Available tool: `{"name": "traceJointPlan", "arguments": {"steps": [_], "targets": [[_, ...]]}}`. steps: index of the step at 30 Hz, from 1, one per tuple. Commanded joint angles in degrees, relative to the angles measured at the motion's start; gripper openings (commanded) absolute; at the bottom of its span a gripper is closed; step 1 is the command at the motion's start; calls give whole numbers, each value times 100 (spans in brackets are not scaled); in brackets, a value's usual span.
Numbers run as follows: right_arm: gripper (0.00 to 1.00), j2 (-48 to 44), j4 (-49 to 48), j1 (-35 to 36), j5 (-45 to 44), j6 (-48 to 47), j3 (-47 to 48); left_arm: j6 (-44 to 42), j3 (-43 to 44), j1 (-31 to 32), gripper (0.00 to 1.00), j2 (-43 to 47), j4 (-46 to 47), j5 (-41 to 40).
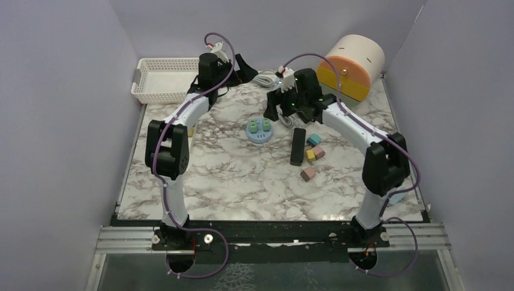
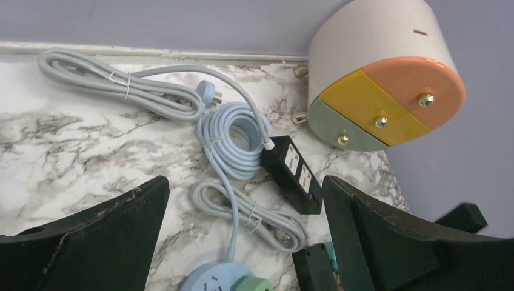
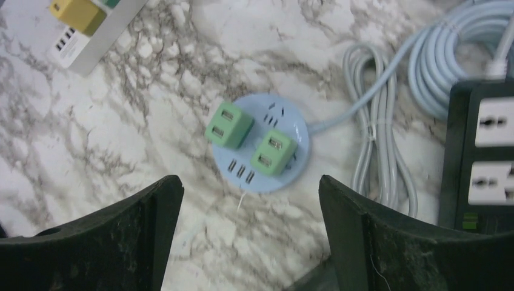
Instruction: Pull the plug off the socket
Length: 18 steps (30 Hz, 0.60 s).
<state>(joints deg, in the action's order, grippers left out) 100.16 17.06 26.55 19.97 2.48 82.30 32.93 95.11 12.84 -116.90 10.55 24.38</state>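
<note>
On the marble table [image 1: 230, 182] the right gripper [image 3: 248, 182] hovers wide open and empty, with the round blue socket [image 3: 276, 112] showing between its fingers. The left gripper [image 2: 245, 182], also wide open and holding nothing, hangs well apart at the back, facing the grey cables [image 2: 121, 85]. One green plug [image 3: 228, 124] and a second green plug [image 3: 274, 153] sit close together in the socket, so I think a finger may catch both; and because nothing holds the loose base down, it may rise together with the plug.
</note>
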Motion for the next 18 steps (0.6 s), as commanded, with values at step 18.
{"name": "traceJointPlan", "arguments": {"steps": [18], "targets": [[64,2619,1791,641,-1344,-211,2534,105,-1733,-467,99,652,428,-423]]}}
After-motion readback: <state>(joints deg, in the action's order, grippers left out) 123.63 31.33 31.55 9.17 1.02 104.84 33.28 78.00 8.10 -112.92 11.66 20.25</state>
